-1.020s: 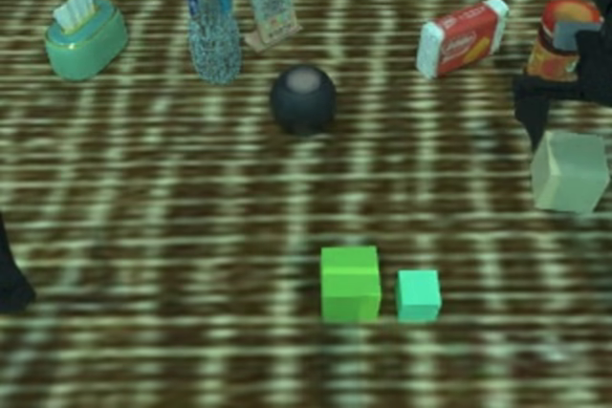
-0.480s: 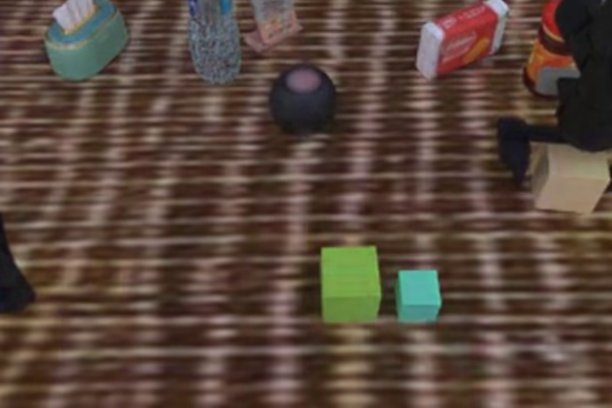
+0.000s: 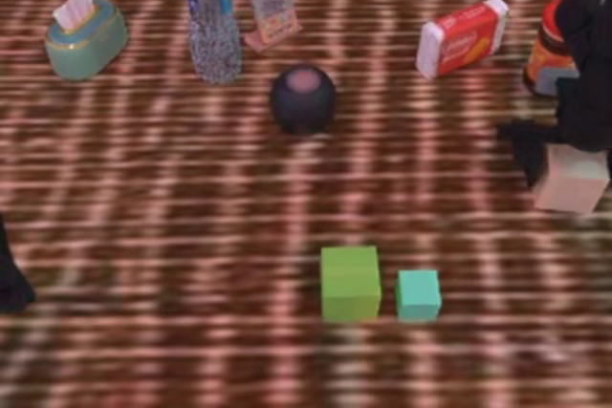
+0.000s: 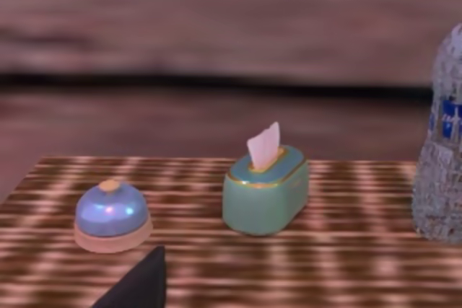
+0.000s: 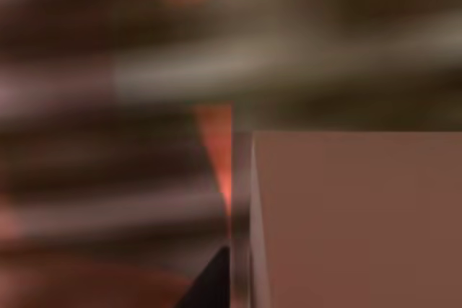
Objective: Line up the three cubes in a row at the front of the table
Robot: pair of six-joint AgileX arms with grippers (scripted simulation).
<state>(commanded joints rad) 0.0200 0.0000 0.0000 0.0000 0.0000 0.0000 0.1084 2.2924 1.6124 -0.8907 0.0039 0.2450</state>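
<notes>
The pale beige cube (image 3: 574, 183) sits at the table's (image 3: 191, 188) right edge, in the middle depth. My right gripper (image 3: 572, 152) is down over it and hides its far part; in the right wrist view the cube (image 5: 361, 221) fills the lower right. The lime-green cube (image 3: 350, 282) and the small teal-green cube (image 3: 418, 294) stand side by side near the front, a narrow gap between them. My left gripper (image 3: 8, 284) is parked at the left edge, open, with one fingertip (image 4: 144, 283) showing above bare table.
Along the back stand a tissue box (image 3: 84, 37), a water bottle (image 3: 211, 16), a small card stand (image 3: 271, 7), a red-and-white box (image 3: 462, 37) and an orange jar (image 3: 553, 45). A dark sphere (image 3: 302, 97) lies mid-table. A bell (image 4: 112, 216) shows in the left wrist view.
My right arm has come down from behind the beige cube onto it, and its dark left part has drawn in toward the cube's side. The cubes and the left arm stayed put.
</notes>
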